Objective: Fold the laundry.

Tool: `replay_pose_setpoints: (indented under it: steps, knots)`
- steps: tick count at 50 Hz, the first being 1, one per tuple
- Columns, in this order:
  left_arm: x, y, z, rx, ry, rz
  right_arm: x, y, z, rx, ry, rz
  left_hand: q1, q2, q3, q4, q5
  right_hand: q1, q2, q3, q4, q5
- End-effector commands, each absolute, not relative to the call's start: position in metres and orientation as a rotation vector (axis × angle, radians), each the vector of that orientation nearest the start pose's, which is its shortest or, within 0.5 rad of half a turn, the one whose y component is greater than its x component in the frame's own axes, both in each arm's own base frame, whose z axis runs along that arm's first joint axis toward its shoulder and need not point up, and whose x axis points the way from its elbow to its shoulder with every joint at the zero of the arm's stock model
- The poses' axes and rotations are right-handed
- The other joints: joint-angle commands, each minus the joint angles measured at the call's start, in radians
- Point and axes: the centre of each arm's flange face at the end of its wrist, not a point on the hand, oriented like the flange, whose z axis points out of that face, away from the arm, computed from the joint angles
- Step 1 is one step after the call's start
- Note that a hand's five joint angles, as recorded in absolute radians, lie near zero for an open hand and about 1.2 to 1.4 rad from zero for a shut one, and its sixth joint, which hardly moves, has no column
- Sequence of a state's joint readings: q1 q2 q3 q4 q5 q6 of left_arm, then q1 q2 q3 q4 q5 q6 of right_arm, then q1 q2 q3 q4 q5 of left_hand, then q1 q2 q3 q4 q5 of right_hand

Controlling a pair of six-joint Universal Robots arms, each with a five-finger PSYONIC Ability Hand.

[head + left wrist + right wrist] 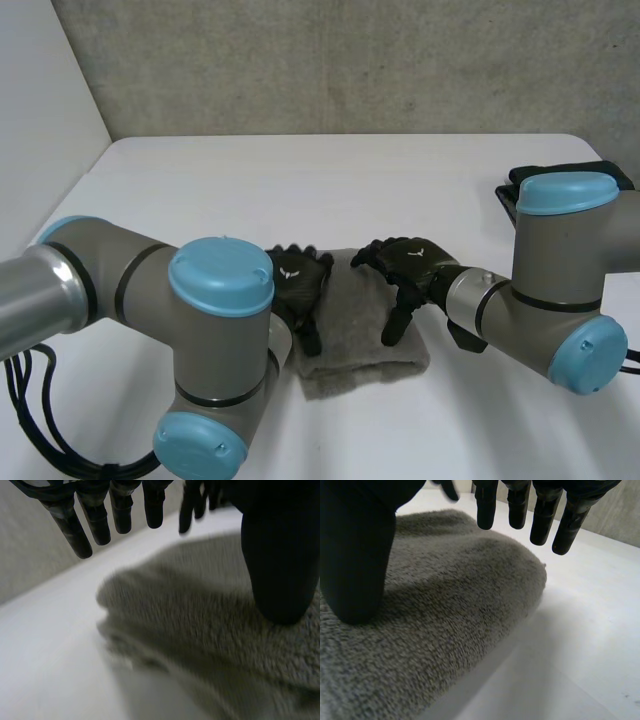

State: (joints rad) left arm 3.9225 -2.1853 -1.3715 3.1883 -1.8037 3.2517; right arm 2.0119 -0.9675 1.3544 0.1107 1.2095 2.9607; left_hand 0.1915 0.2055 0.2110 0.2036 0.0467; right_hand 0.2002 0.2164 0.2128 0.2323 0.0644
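Toward 6 o'clock on the white table (300, 180), a folded grey towel (352, 335) lies flat under both black hands. The left hand (298, 282) rests on the towel's 9 o'clock side and the right hand (405, 262) on its 2 o'clock side, near each other but apart. Bare tabletop runs from the towel out to the far edge at 12 o'clock, where a concrete wall (350, 60) stands. More open surface lies toward 3 and 9 o'clock. The two grey arms crowd the near side.

From the head camera, the towel's thick near edge faces 6 o'clock. The left wrist camera shows what that view cannot: straight fingers (72, 530) hang clear above the pile, while the thumb (277, 560) presses down on it, holding nothing. It also shows stacked layers at the towel's edge. The right wrist camera shows the same open pose, fingers (542, 515) lifted and thumb (355, 555) on the cloth. A rounded folded corner (535, 577) lies beneath the fingertips, with bare table beyond.
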Motion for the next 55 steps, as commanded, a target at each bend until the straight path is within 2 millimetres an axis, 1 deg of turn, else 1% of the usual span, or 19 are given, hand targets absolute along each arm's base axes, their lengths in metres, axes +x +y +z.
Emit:
replay_pose_setpoints:
  steps: [1,3,7,11,12,14,16,17,19,21,22,24,27,29,33,39,42,47,55]
  knots:
    - [-0.340,-0.198,0.136,0.997,2.588,-1.682,0.307,-0.269,0.148,-1.004,2.171,-1.344,0.022,0.008,0.002,0.010,-0.008,-0.026,-0.042,-0.038,-0.058,-0.064]
    - [-0.336,-0.199,0.134,0.988,2.582,-1.648,0.305,-0.269,0.144,-1.041,2.186,-1.356,0.022,0.008,0.002,0.010,-0.008,-0.026,-0.042,-0.038,-0.058,-0.064]
    - [-0.335,-0.199,0.137,0.984,2.577,-1.650,0.302,-0.271,0.142,-1.156,2.215,-1.406,0.022,0.008,0.002,0.010,-0.008,-0.026,-0.042,-0.038,-0.058,-0.064]
    - [-0.337,-0.195,0.141,0.991,2.574,-1.670,0.300,-0.269,0.145,-1.184,2.225,-1.418,0.013,-0.001,-0.006,0.001,-0.017,-0.026,-0.042,-0.038,-0.058,-0.064]
    - [-0.338,-0.195,0.143,0.991,2.572,-1.677,0.299,-0.268,0.149,-1.173,2.220,-1.427,0.013,-0.001,-0.006,0.001,-0.017,-0.026,-0.042,-0.038,-0.058,-0.064]
    - [-0.338,-0.195,0.155,0.978,2.558,-1.730,0.297,-0.267,0.155,-1.150,2.218,-1.444,0.010,-0.004,-0.009,-0.002,-0.020,-0.026,-0.042,-0.038,-0.058,-0.064]
    - [-0.337,-0.194,0.165,0.964,2.550,-1.768,0.293,-0.263,0.164,-1.096,2.219,-1.455,0.010,-0.004,-0.009,-0.002,-0.020,-0.026,-0.042,-0.038,-0.058,-0.064]
    - [-0.336,-0.194,0.174,0.949,2.541,-1.804,0.292,-0.262,0.168,-1.064,2.214,-1.465,0.010,-0.004,-0.009,-0.002,-0.020,-0.026,-0.042,-0.038,-0.058,-0.064]
    - [-0.335,-0.194,0.182,0.930,2.535,-1.840,0.289,-0.258,0.177,-1.005,2.201,-1.491,0.007,-0.007,-0.012,-0.005,-0.022,-0.026,-0.042,-0.038,-0.058,-0.064]
    - [-0.333,-0.193,0.192,0.910,2.522,-1.889,0.284,-0.258,0.183,-0.954,2.199,-1.516,0.004,-0.010,-0.015,-0.008,-0.025,-0.026,-0.042,-0.038,-0.058,-0.064]
    - [-0.332,-0.193,0.196,0.903,2.514,-1.908,0.280,-0.259,0.185,-0.928,2.206,-1.521,0.004,-0.010,-0.015,-0.008,-0.025,-0.026,-0.042,-0.038,-0.058,-0.064]
    - [-0.329,-0.192,0.203,0.885,2.502,-1.945,0.264,-0.264,0.185,-0.843,2.249,-1.519,0.004,-0.010,-0.015,-0.008,-0.025,-0.026,-0.042,-0.038,-0.058,-0.064]
    - [-0.324,-0.189,0.215,0.856,2.479,-2.007,0.248,-0.266,0.181,-0.755,2.301,-1.493,0.004,-0.010,-0.015,-0.008,-0.025,-0.026,-0.042,-0.038,-0.058,-0.064]
    - [-0.318,-0.191,0.221,0.822,2.463,-2.042,0.243,-0.265,0.179,-0.722,2.321,-1.478,0.004,-0.010,-0.015,-0.008,-0.025,-0.026,-0.042,-0.038,-0.058,-0.064]
    - [-0.308,-0.191,0.226,0.787,2.452,-2.060,0.237,-0.258,0.169,-0.685,2.363,-1.415,0.001,-0.013,-0.018,-0.011,-0.028,-0.026,-0.042,-0.038,-0.058,-0.064]
    - [-0.303,-0.187,0.222,0.781,2.452,-2.056,0.234,-0.241,0.153,-0.682,2.400,-1.320,0.001,-0.013,-0.018,-0.011,-0.028,-0.026,-0.042,-0.038,-0.058,-0.064]
    - [-0.301,-0.187,0.219,0.779,2.458,-2.045,0.236,-0.236,0.148,-0.675,2.382,-1.287,0.001,-0.013,-0.018,-0.011,-0.028,-0.024,-0.041,-0.037,-0.057,-0.063]
    - [-0.298,-0.189,0.217,0.767,2.462,-2.032,0.240,-0.233,0.143,-0.640,2.354,-1.269,0.001,-0.013,-0.018,-0.011,-0.028,0.017,0.001,0.004,-0.015,-0.022]
    - [-0.297,-0.189,0.215,0.763,2.465,-2.025,0.245,-0.239,0.135,-0.549,2.324,-1.259,0.001,-0.013,-0.018,-0.011,-0.028,0.105,0.089,0.092,0.073,0.066]
